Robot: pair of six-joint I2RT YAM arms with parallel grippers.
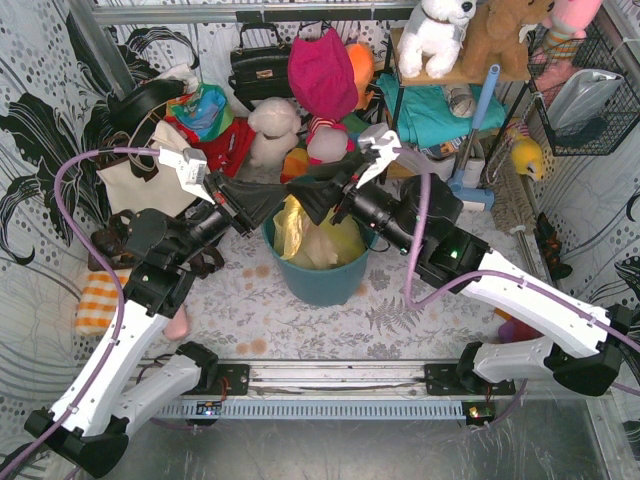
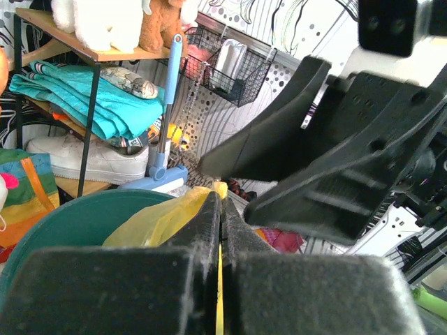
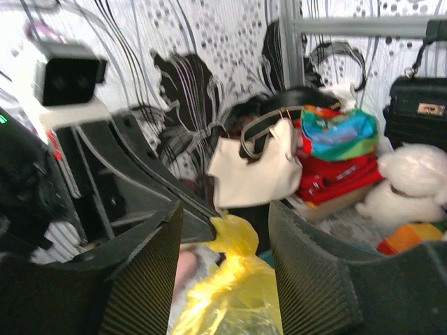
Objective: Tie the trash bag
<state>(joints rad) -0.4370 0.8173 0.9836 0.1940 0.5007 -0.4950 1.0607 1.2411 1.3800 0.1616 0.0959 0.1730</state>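
With your left fingers (image 2: 199,244) clenched on a thin fold of the trash bag (image 1: 293,228) in the teal bin (image 1: 320,285) mid-counter, and your right fingers (image 3: 143,279) spread open around its tip, a hard pull could tear the film.

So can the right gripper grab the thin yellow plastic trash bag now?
Probably yes: the right gripper is open, the yellow trash bag bunched right between its fingers, nothing blocking; the left gripper pinches it.
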